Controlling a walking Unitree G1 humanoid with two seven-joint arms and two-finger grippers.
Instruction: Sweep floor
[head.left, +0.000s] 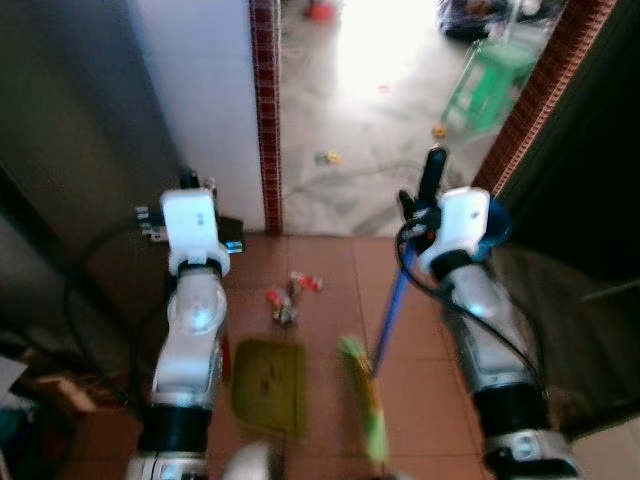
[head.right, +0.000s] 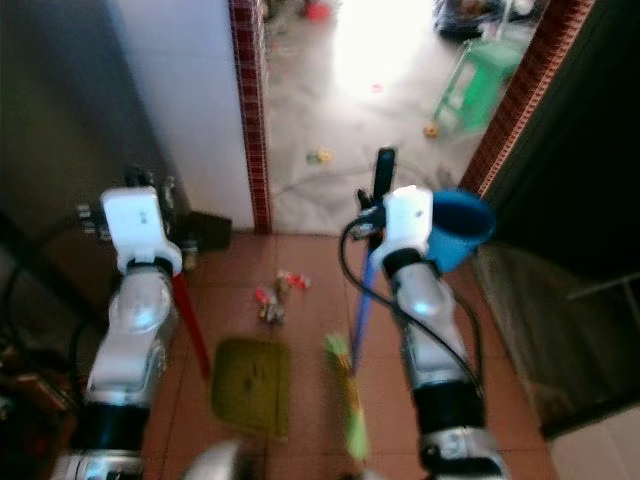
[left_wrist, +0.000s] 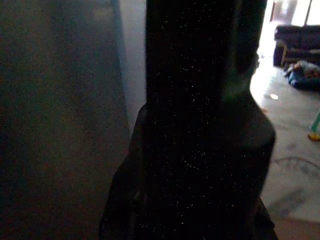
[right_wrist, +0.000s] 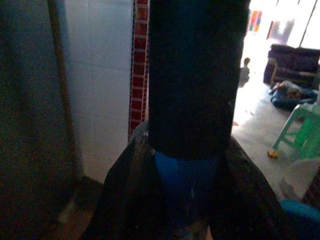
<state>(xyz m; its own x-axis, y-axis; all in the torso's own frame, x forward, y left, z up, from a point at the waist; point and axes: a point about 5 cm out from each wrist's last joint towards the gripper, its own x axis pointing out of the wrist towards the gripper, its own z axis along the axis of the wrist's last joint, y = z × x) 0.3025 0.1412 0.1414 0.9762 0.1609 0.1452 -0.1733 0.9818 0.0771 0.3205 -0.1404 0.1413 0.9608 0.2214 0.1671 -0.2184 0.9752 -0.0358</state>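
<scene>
— What do we see from the head?

— Our right gripper (head.left: 428, 200) is closed around the blue broom handle (head.left: 392, 312), whose green bristles (head.left: 364, 405) rest on the brown tile floor (head.left: 330, 290). Our left gripper (head.right: 175, 235) holds the red handle (head.right: 190, 322) of the green dustpan (head.right: 251, 385), which lies flat just beside the bristles. Small scraps (head.left: 287, 298) sit ahead of the dustpan.

— And the left wrist?

— A dark handle (left_wrist: 200, 125) runs between our fingers, which are clamped on it; beyond it we see a pale floor (left_wrist: 295, 165).

— The right wrist?

— Our fingers (right_wrist: 125, 195) grip the blue shaft (right_wrist: 187, 182) under a black sleeve (right_wrist: 195, 75). A green stool (right_wrist: 300, 130) stands beyond.
</scene>
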